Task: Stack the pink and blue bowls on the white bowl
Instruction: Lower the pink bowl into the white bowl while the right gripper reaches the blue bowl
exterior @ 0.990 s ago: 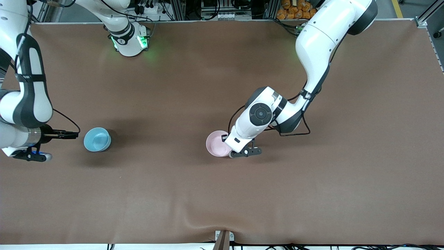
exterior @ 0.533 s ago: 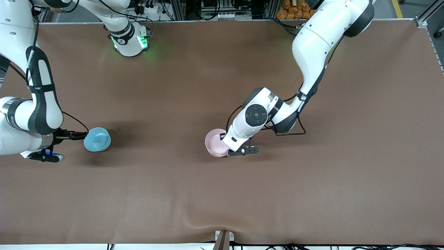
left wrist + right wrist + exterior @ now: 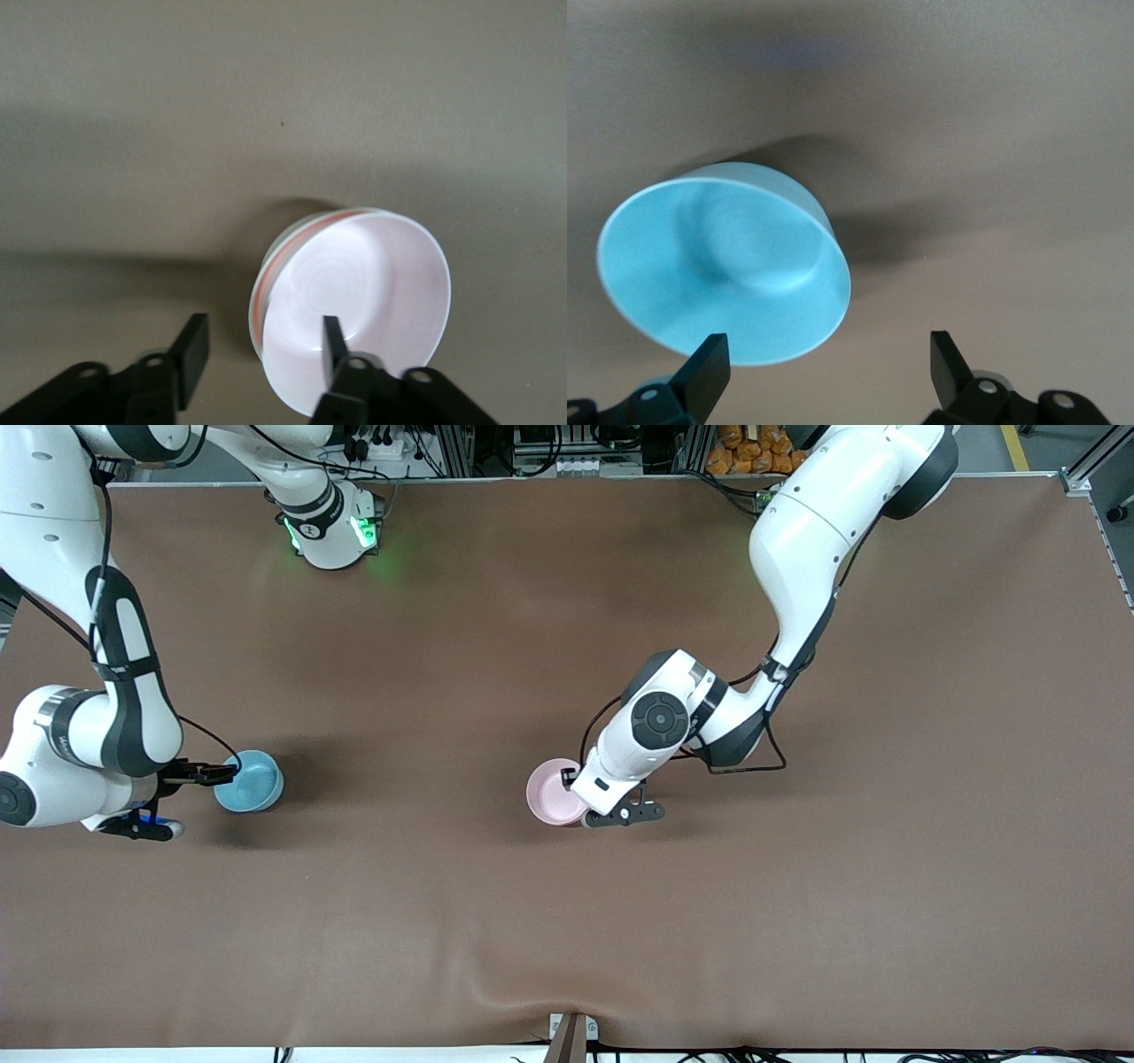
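Brown table (image 3: 461,921) fills your front view, robot bases along top edge. Toward right arm's end you see right gripper (image 3: 217,772) low at blue bowl (image 3: 252,781), fingers spread wide, one fingertip (image 3: 709,367) over bowl's rim. Blue bowl sits on table, well apart from pink bowl (image 3: 551,792). Near table's middle, left gripper (image 3: 585,802) spread open astride pink bowl's rim, one finger (image 3: 332,341) inside, other finger outside.
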Controlling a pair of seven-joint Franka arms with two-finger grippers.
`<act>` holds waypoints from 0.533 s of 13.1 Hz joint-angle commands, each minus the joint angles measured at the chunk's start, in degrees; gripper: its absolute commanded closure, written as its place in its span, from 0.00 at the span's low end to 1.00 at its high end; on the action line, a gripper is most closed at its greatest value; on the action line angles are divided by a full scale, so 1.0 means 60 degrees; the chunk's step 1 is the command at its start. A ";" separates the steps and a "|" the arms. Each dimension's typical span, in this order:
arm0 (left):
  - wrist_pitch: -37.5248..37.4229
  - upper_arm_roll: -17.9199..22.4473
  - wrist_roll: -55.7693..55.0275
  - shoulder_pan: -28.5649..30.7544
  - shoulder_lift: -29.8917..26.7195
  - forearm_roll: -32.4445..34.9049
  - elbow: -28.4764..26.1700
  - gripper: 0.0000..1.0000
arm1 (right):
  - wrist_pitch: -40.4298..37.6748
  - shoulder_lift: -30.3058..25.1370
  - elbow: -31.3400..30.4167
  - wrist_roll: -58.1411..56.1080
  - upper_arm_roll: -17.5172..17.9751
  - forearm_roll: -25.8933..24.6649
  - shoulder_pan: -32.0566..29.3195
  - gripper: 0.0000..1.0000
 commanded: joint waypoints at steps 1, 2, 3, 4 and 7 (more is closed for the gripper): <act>-0.0668 0.0080 -0.0136 0.0284 -0.0616 -0.0017 -0.0011 0.00 | 0.0474 0.0139 -0.0296 -0.0042 0.0091 0.0186 -0.0133 0.04; -0.0961 0.0080 -0.0121 0.0503 -0.0807 -0.0003 -0.0011 0.00 | 0.0547 0.0212 -0.0311 -0.0057 0.0077 0.0375 -0.0147 0.10; -0.1269 0.0080 -0.0121 0.0680 -0.1070 0.0026 -0.0011 0.00 | 0.0635 0.0300 -0.0311 -0.0071 0.0077 0.0565 -0.0162 0.16; -0.1518 0.0080 -0.0121 0.0812 -0.1232 0.0027 -0.0011 0.00 | 0.0665 0.0359 -0.0311 -0.0071 0.0077 0.0611 -0.0191 0.27; -0.2120 0.0080 0.0111 0.1528 -0.1891 0.0056 -0.0069 0.00 | 0.0797 0.0374 -0.0311 -0.0071 0.0077 0.0771 -0.0235 0.80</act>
